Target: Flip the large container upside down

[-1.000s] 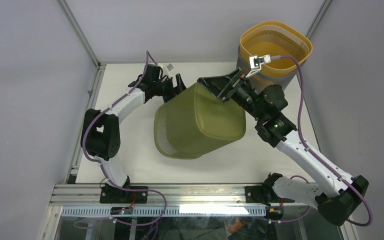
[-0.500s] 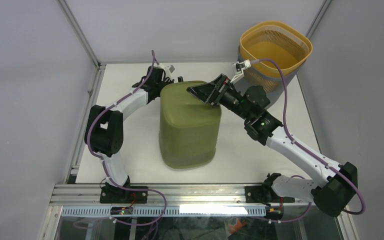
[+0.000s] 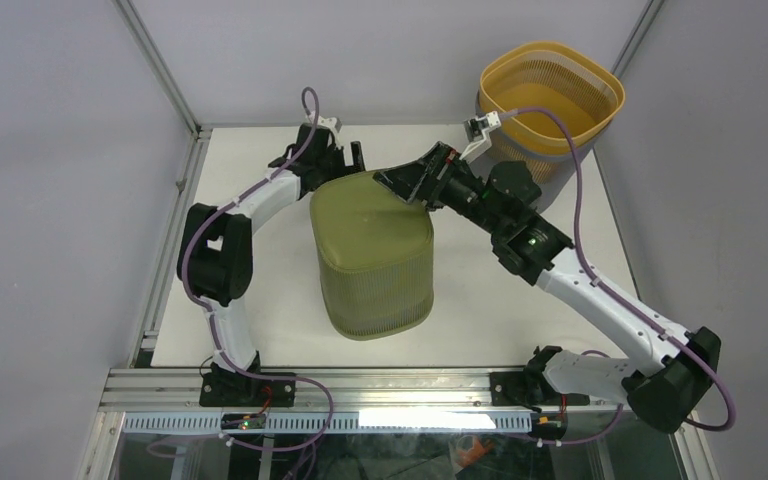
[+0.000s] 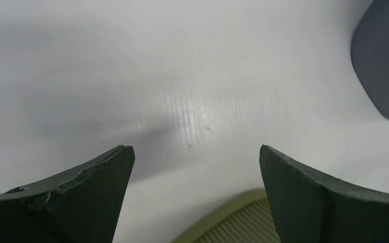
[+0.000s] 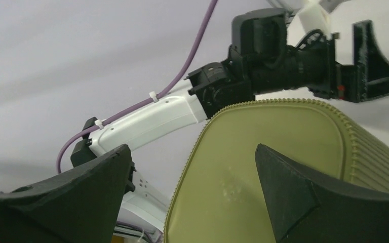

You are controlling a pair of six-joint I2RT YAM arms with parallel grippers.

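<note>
**Overhead and wrist views.** You see the large container (image 3: 375,250) standing upside down, base uppermost, on the worktop (image 3: 260,320). The left gripper (image 3: 350,163) sits just behind the container's far left corner, fingers (image 4: 81,197) spread and grasping nothing. The right gripper (image 3: 402,184) hangs over its far right corner, fingers (image 5: 294,202) likewise released. An orange basket (image 3: 580,65) stands beyond that same corner.

the left gripper (image 4: 195,149) shows two dark fingers (image 4: 81,202) rising from 7 and 5 o'clock, spread wide with nothing between them. beyond lies the white table (image 4: 131,61), with faint reddish marks (image 4: 208,130) near centre. a ribbed olive container (image 4: 238,223) edge pokes in at 6 o'clock, partly behind the 5 o'clock finger. a blurred dark shape (image 4: 385,55) sits at 2 o'clock.
</note>
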